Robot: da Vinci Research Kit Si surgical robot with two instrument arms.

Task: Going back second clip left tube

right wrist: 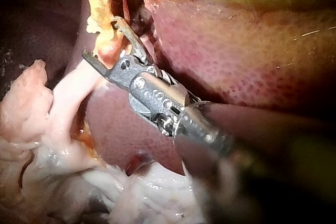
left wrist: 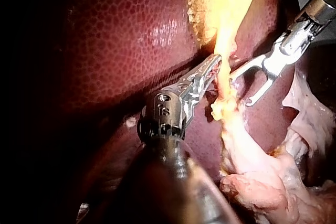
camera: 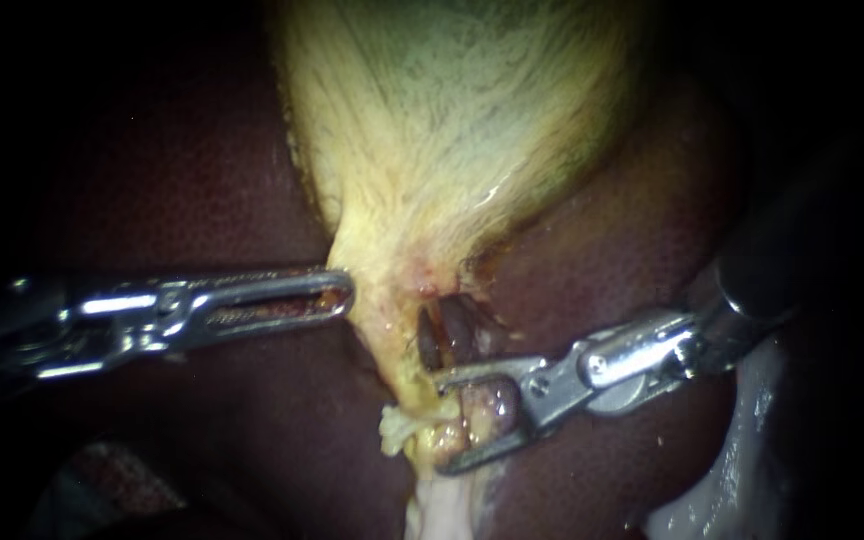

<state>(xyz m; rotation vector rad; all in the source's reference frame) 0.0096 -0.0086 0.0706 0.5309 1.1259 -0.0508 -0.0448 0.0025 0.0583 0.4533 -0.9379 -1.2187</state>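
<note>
Starting nearest the endoscope, the pale tube (camera: 439, 505) is seen running up from the lower edge toward the gallbladder (camera: 452, 120), its long axis nearly upright in that view. Just beyond, the right instrument (camera: 442, 422) is held across it. Its 2 jaws are spread wide with the tube lying between them, straddled rather than pinched, and no clip can be made out. The shaft lies to the right of the tube, so a withdrawal is judged to run back along that shaft, square to the tube. Of the 2 instruments, this is the nearer to it. Farther on, the left instrument (camera: 345, 295) appears closed on the gallbladder's neck, holding it taut against the liver (camera: 632, 240).
</note>
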